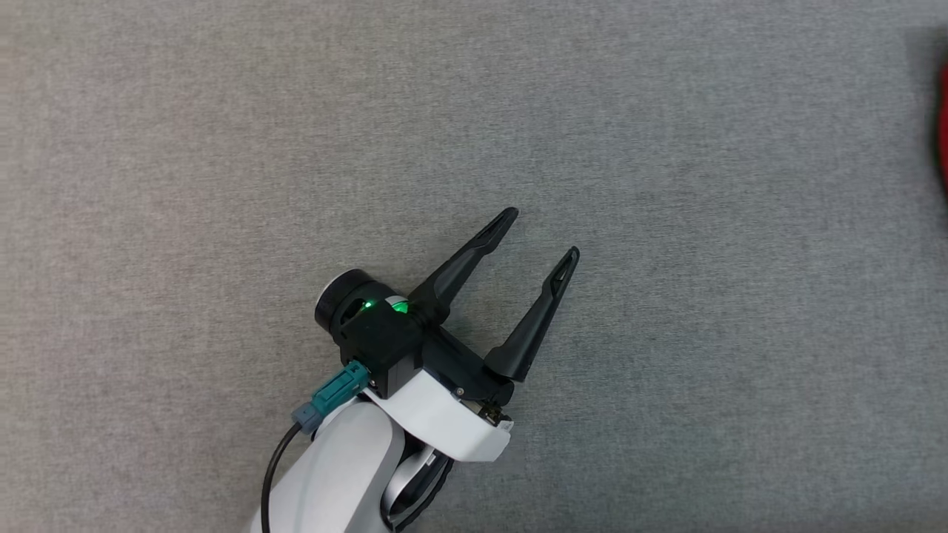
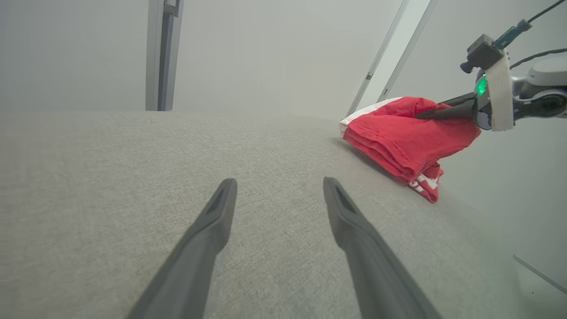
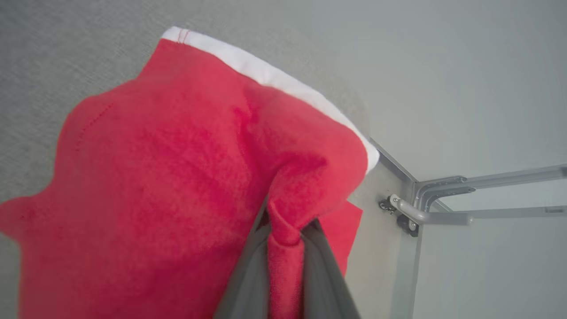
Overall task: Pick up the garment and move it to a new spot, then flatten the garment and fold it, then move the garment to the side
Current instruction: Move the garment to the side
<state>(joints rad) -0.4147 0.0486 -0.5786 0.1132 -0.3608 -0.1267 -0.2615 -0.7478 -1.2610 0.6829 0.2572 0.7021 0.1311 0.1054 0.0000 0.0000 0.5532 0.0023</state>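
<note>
Garment: red, white trim, folded bundle at right edge of surface. Right fingers nearly closed, pinching fabric ridge. Left fingers spread wide, empty, well apart. Likely light, soft, limp; best gripped at bunched fold.

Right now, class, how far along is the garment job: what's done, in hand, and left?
Done, apparently: the red garment shows folded layers. In hand: the right gripper has its jaws pinched on a fold. Left: setting it down and releasing; the left gripper hovers open.
</note>
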